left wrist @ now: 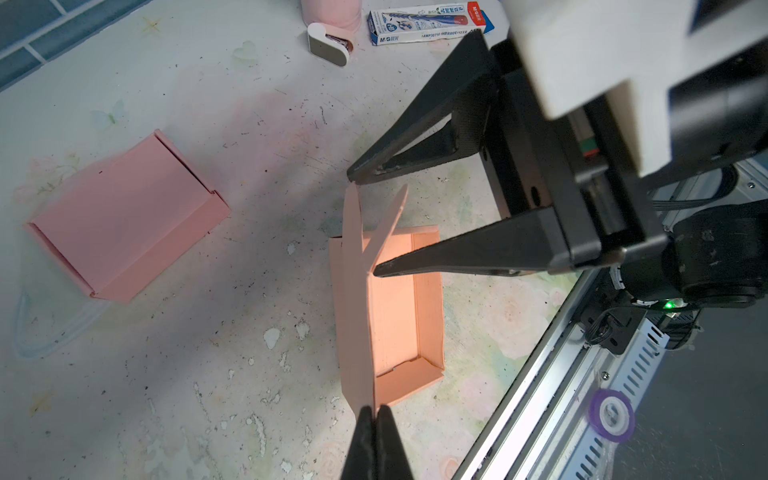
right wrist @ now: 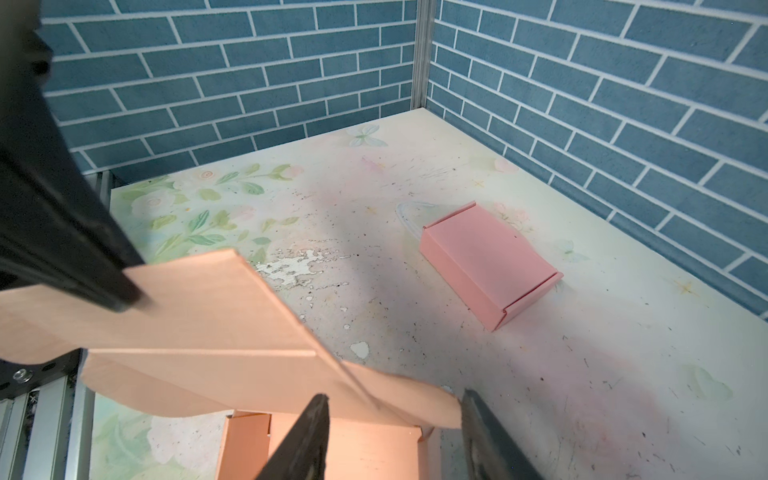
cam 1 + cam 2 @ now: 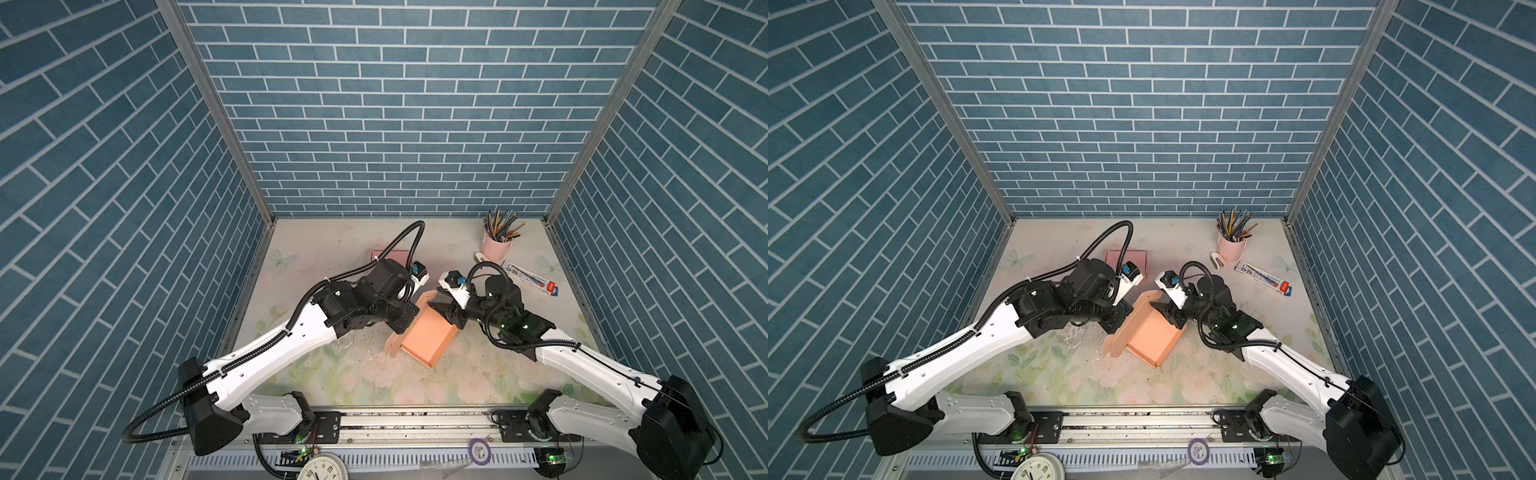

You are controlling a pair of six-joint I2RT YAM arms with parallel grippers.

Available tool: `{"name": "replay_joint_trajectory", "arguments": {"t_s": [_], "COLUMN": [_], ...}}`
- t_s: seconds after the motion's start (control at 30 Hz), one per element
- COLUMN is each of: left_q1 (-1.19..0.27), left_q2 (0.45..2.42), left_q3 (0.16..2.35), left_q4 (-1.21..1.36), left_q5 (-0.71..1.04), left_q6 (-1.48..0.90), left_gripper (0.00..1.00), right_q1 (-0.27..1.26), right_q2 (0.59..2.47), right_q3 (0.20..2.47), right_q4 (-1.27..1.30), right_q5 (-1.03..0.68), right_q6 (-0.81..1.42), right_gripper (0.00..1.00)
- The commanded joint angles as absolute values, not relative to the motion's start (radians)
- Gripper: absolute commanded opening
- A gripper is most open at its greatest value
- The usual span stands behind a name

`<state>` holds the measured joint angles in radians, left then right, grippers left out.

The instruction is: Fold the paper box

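The paper box (image 3: 430,343) (image 3: 1152,338) is an orange open tray lying mid-table, with its long lid panel (image 1: 357,299) standing upright along one side. My left gripper (image 1: 376,415) (image 3: 400,329) is shut on the near edge of that lid panel. At the box's far end my right gripper (image 2: 392,399) (image 3: 445,314) (image 1: 363,224) is open. It straddles the lid's end tab (image 2: 415,399), one finger over the box's inside and the other outside the corner. In both top views the left arm hides part of the lid.
A folded pink box (image 1: 124,216) (image 2: 486,262) lies at the back left. A pink cup of pencils (image 3: 496,245), a small white stapler (image 3: 484,257) and a pencil pack (image 3: 530,279) stand at the back right. Brick walls enclose three sides; a metal rail (image 3: 415,419) runs along the front.
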<state>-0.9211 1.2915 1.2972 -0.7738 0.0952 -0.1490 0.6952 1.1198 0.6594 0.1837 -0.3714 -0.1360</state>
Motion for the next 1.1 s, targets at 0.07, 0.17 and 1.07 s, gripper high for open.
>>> {"name": "replay_joint_trajectory", "arguments": {"t_s": [0.07,0.17,1.07], "left_q1": [-0.916,-0.917,-0.916], "left_q2": [1.284,1.285,1.283], "left_q3": [1.314,1.312,1.306], "left_q4": [-0.790,-0.794,-0.808], "left_q5": [0.103,0.101,0.068], "left_q6": [-0.118,-0.117,-0.105], "left_gripper": [0.00,0.00,0.00], "right_q1": [0.692,0.692,0.693], "right_q2": [1.137,1.141,1.160], "right_q3": [0.684,0.683,0.661], "right_q4": [0.223,0.222,0.196], "right_q5": [-0.414,-0.416,-0.534], "right_q6": [-0.186,-0.187,-0.206], "right_gripper": [0.52,0.52,0.14]}}
